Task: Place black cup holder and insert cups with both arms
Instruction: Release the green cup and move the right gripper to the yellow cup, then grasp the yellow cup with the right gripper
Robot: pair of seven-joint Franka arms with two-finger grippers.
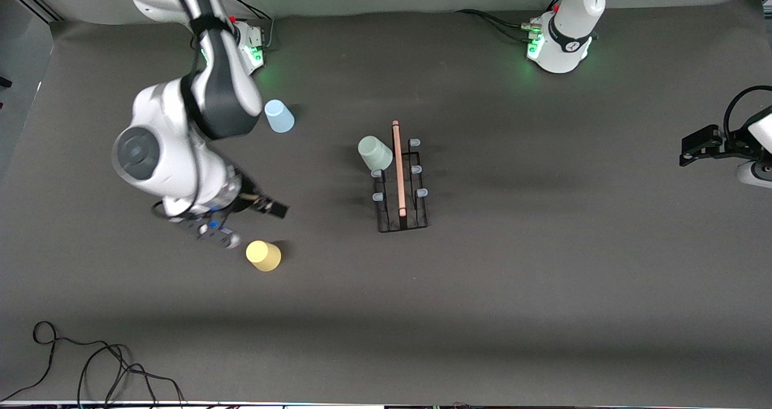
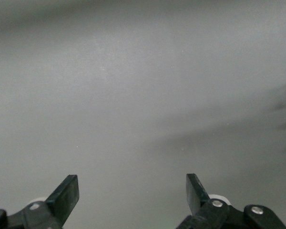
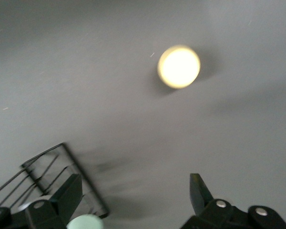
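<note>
Your right gripper (image 1: 256,207), fingers apart, hangs at 10 o'clock of the upturned yellow plastic cup (image 1: 263,256), presumably its next pick; your left gripper (image 2: 132,191) waits, parted.

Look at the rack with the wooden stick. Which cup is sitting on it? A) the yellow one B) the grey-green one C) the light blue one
B: the grey-green cup sits on a peg of the black rack; the yellow cup and blue cup stand on the table.

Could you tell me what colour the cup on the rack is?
Pale grey-green cup, clearest in the front view.
</note>
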